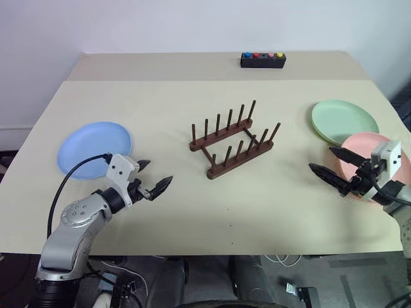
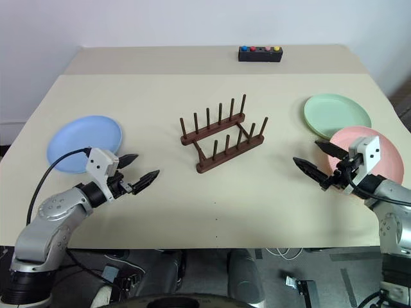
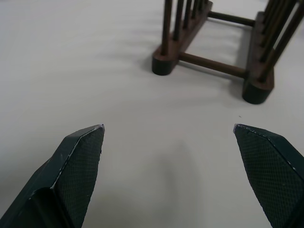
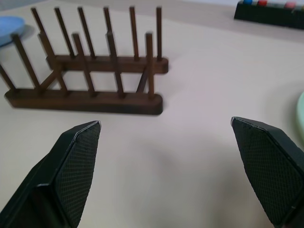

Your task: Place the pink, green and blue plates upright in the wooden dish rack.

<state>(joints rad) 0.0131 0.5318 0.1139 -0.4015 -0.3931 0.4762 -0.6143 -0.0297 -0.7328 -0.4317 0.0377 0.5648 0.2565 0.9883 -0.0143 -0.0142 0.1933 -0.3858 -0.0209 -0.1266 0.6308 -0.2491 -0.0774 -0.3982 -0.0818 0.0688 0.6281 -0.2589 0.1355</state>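
A beige table (image 2: 212,186) with a wooden dish rack (image 2: 223,135) standing empty at its middle. Left of the rack lies a blue plate (image 2: 77,138); right of it a green plate (image 2: 337,113) and a pink plate (image 2: 385,160), overlapping. Beyond the rack sits a black button box (image 2: 260,53). On either side of the rack, the left gripper (image 2: 139,170) and right gripper (image 2: 316,160) hover with fingers spread, empty

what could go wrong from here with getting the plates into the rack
1. The pink plate overlaps the green plate's rim, so lifting one may drag the other.
2. All three plates, the blue plate too, lie flat on the table; the open right gripper and left gripper may struggle to get under a rim.
3. The rack looks light; a bump could shift it.
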